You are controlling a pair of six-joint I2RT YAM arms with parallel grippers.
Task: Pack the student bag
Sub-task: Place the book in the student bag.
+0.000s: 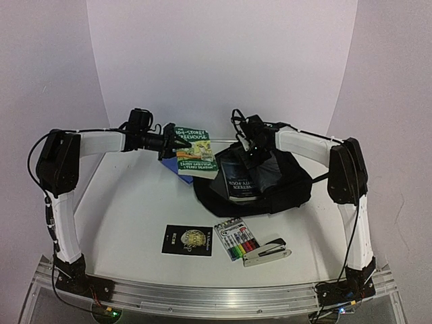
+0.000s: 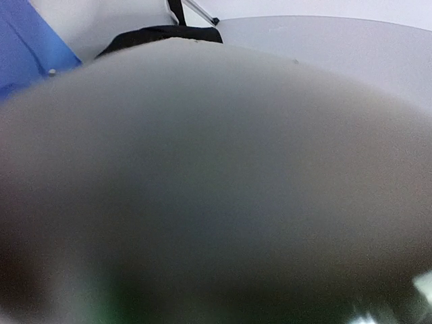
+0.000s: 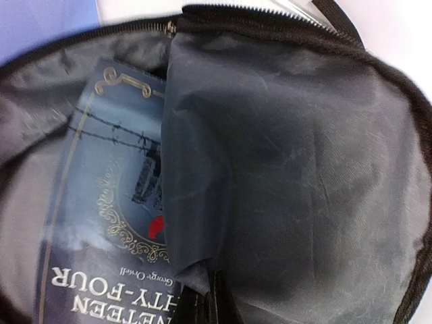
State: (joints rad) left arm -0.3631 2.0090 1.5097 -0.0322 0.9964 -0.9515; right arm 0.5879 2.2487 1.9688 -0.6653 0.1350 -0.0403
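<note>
The student bag (image 1: 283, 183) lies open at the table's middle right, black outside with a grey lining (image 3: 290, 169). A dark blue book, Nineteen Eighty-Four (image 1: 239, 179), rests inside it (image 3: 101, 223). My right gripper (image 1: 253, 154) hangs over the bag's mouth, shut on a fold of the lining, fingertips (image 3: 214, 287) pinching it. My left gripper (image 1: 167, 143) is shut on the left edge of a green Treehouse book (image 1: 197, 154), held in the air left of the bag. A blurred grey surface (image 2: 216, 175) fills the left wrist view and hides those fingers.
A blue notebook (image 1: 181, 177) lies under the green book, beside the bag. Near the front lie a black booklet (image 1: 187, 240), a pack of coloured markers (image 1: 236, 237) and a silver stapler (image 1: 268, 252). A bag strap (image 2: 177, 10) shows at the back.
</note>
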